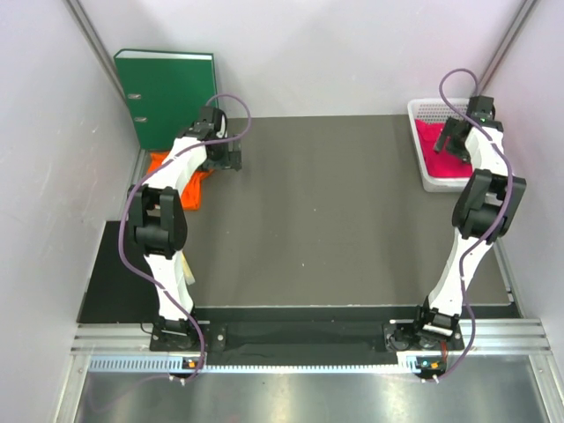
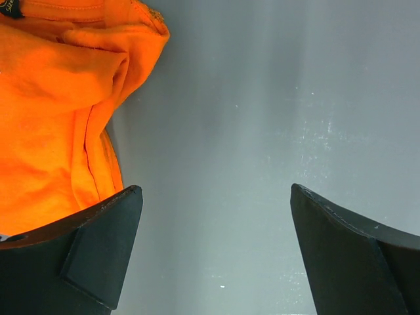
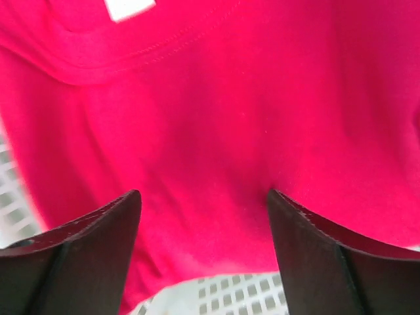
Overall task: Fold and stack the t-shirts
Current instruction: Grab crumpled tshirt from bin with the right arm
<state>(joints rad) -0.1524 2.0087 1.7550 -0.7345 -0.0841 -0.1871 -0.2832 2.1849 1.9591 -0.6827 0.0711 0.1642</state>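
Observation:
The bright orange t-shirt (image 1: 189, 183) lies bunched at the table's far left edge, partly under my left arm; the left wrist view shows it (image 2: 52, 111) at the left. My left gripper (image 1: 226, 160) (image 2: 216, 197) is open and empty over the bare mat just right of it. The crimson-pink t-shirt (image 1: 438, 150) lies in a white basket (image 1: 426, 112) at the far right. My right gripper (image 1: 453, 141) (image 3: 203, 200) is open right over that shirt (image 3: 230, 118), whose white neck label (image 3: 130, 8) shows at the top.
A green ring binder (image 1: 167, 92) stands against the back wall behind the orange shirt. The dark grey mat (image 1: 335, 211) covers the table. The basket's white mesh (image 3: 216, 298) shows under the right fingers. White walls close in both sides.

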